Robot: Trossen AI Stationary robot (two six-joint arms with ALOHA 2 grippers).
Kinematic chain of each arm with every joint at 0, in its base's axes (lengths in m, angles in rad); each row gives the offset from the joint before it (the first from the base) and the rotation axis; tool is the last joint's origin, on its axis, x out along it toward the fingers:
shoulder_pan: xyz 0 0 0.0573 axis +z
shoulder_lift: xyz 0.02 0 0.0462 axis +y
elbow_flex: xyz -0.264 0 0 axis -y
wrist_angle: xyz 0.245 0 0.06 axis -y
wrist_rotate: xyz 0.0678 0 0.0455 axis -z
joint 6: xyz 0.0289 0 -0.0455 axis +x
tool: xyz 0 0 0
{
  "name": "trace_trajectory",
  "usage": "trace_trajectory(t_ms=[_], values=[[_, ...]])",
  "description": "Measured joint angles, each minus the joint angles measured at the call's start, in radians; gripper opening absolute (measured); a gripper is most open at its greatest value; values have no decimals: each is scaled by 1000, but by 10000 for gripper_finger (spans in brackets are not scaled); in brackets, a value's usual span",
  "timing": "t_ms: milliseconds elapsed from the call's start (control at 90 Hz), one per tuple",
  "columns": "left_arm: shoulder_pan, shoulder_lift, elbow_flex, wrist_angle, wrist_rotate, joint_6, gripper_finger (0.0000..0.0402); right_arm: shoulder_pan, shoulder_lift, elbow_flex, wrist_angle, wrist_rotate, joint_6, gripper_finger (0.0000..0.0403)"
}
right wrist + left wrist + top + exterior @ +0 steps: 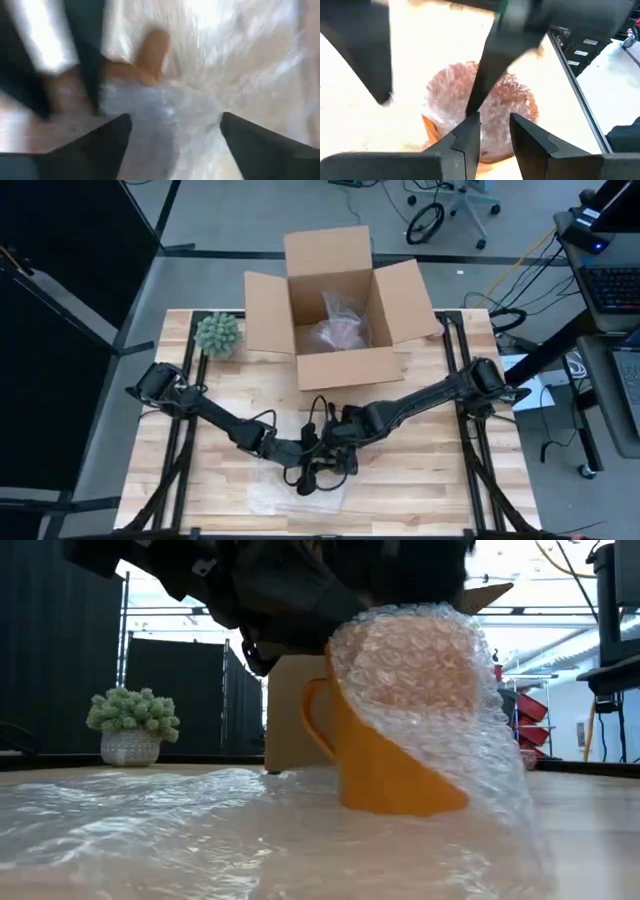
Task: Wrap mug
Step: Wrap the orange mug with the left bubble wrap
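Lying on wooden table (200, 500): bubble wrap (150, 830) | black curtains (60, 670) behind

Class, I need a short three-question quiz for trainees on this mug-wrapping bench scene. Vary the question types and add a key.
1. True or false: the orange mug lies on its side.
2. What is draped over the mug's top? A) bubble wrap B) cloth
3. What sits beside the cardboard box, on the left arm's side?

Key: 1 false, it stands upright. 2 A. 3 A small potted plant.
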Motion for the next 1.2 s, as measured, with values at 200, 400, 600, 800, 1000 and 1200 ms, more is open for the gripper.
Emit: trace_trajectory(t_ms=[200,400,600,800,1000,1200], values=[[0,0,0,0,0,0,95,2,-102,0,-40,59,-21,349],[-1,0,0,0,0,-2,95,49,-140,1,-42,86,-18,349],[-1,0,0,0,0,-2,95,130,-86,-11,43,96,-6,342],[-1,0,0,8,0,-2,95,199,-74,-12,42,235,-4,341],[-2,-11,-2,13,0,-2,95,234,-63,-11,111,238,8,341],[-2,-43,-4,-6,1,11,95,247,-34,-11,129,264,27,341]])
